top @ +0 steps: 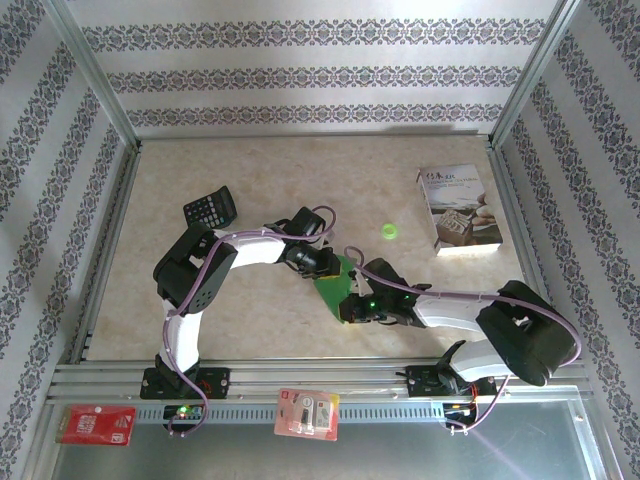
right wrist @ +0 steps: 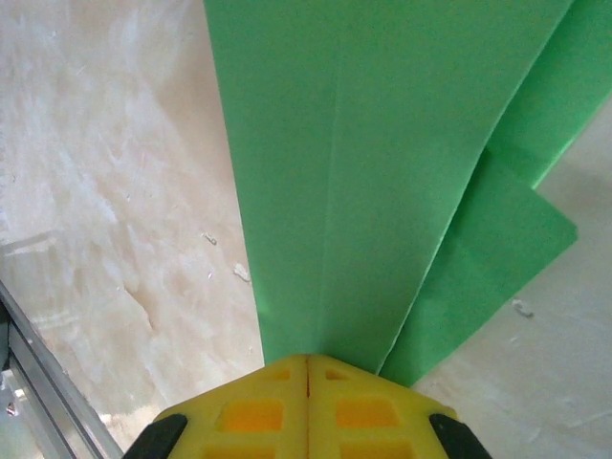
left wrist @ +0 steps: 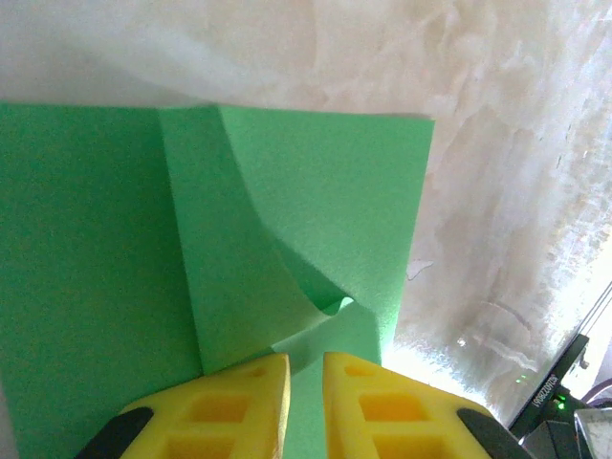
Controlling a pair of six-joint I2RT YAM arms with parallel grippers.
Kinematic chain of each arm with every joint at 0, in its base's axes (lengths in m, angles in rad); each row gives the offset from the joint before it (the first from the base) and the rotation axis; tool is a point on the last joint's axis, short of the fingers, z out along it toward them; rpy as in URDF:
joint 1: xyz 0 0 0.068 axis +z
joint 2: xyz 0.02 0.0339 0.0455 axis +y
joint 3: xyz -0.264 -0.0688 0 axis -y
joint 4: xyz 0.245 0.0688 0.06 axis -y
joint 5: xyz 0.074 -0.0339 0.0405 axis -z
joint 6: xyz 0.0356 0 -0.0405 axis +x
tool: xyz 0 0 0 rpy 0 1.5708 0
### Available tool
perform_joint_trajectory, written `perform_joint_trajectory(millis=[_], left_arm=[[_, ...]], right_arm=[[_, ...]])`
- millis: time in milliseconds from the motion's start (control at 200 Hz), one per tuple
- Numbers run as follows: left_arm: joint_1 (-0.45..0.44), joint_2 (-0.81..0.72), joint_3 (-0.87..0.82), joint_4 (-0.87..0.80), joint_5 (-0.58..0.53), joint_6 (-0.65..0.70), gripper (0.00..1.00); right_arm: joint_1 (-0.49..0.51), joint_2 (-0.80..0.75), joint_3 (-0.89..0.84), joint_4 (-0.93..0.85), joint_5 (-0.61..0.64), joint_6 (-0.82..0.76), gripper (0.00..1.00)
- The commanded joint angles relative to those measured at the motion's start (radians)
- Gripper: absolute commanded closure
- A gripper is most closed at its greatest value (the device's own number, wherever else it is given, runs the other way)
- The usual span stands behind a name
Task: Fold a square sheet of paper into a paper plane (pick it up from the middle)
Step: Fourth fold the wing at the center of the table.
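Two grippers meet on the square sheet of paper (top: 333, 288), folded narrow and lying well to the near side of the calculator (top: 210, 208). The right gripper (right wrist: 307, 361) is clamped on the end farther from the calculator, the sheet's long axis running straight ahead of it. The left gripper (left wrist: 306, 365), on the calculator's side, stands a slit apart over a raised flap (left wrist: 330, 306); whether it has hold cannot be told.
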Motion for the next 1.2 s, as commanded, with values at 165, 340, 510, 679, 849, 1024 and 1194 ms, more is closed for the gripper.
perform_joint_trajectory(millis=[165, 340, 510, 679, 849, 1024, 1194], left_arm=[[0.006, 0.047, -0.032, -0.075, -0.104, 0.035, 0.82], [0.005, 0.051, -0.031, -0.081, -0.107, 0.035, 0.83], [0.006, 0.051, -0.033, -0.085, -0.111, 0.037, 0.83], [0.004, 0.049, -0.034, -0.086, -0.106, 0.037, 0.83], [0.005, 0.046, -0.031, -0.088, -0.103, 0.037, 0.83], [0.004, 0.051, -0.028, -0.087, -0.103, 0.037, 0.83], [0.005, 0.046, -0.028, -0.089, -0.100, 0.037, 0.83]], right_arm=[[0.080, -0.037, -0.009, -0.183, -0.014, -0.012, 0.94], [0.102, -0.052, 0.015, -0.225, -0.033, -0.034, 0.94], [0.102, -0.101, 0.025, -0.217, -0.069, -0.044, 0.94], [0.035, -0.216, 0.008, -0.175, -0.049, -0.005, 0.94], [0.017, -0.175, 0.040, -0.123, -0.002, 0.008, 0.94], [0.013, -0.036, 0.086, -0.064, -0.004, 0.000, 0.96], [0.005, 0.018, 0.045, -0.041, -0.003, 0.003, 0.97]])
